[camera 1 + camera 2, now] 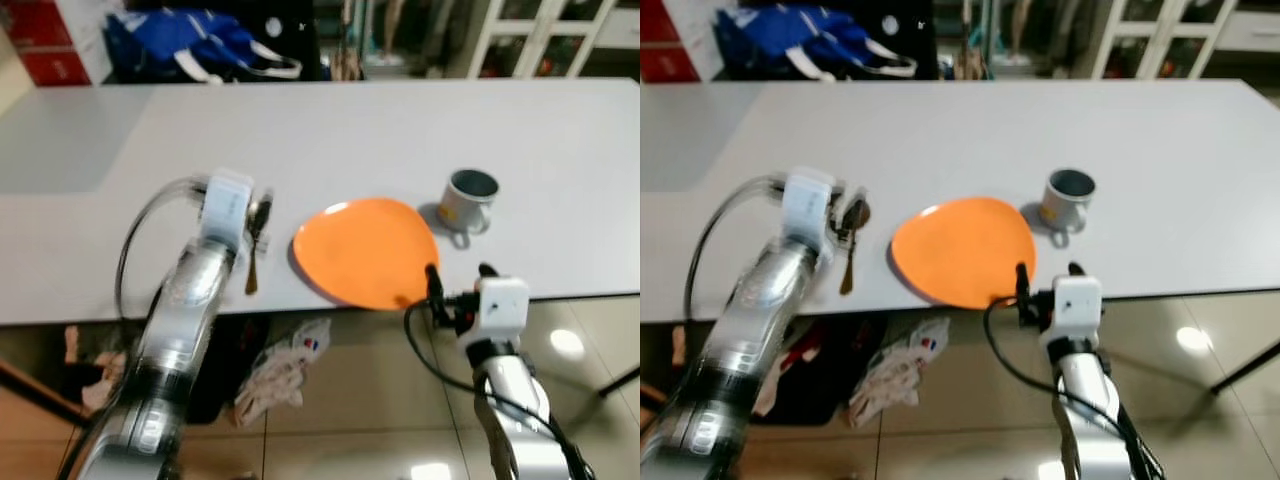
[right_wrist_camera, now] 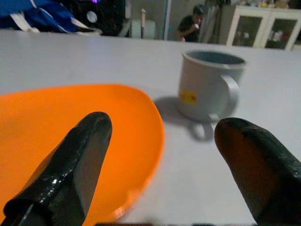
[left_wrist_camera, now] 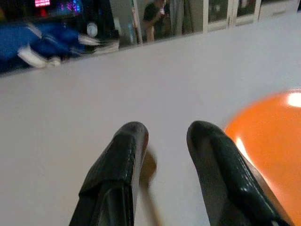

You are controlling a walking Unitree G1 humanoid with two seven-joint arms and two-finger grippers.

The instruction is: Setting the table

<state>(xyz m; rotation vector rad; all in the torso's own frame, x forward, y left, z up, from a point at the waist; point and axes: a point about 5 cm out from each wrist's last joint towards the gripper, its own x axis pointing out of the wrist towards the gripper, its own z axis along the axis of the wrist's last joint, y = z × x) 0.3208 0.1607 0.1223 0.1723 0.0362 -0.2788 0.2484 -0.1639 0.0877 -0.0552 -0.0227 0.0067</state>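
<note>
An orange plate (image 1: 365, 250) lies near the front edge of the white table (image 1: 330, 130). A grey mug (image 1: 468, 200) stands just to its right, handle toward me. Left of the plate lies a brownish spoon (image 1: 253, 245), its handle pointing at the table's edge. My left gripper (image 3: 164, 133) hovers open over the spoon's bowl, which shows as a brown blur (image 3: 149, 165) between the fingers. My right gripper (image 1: 460, 272) is open at the table's front edge, between the plate's near rim and the mug, holding nothing.
A blue bag (image 1: 200, 45) and a red box (image 1: 45, 40) sit beyond the table's far side, a white cabinet (image 1: 540, 35) at the back right. Crumpled cloth and packaging (image 1: 285, 370) lie on the tiled floor under the table. A person (image 2: 190, 27) stands far behind.
</note>
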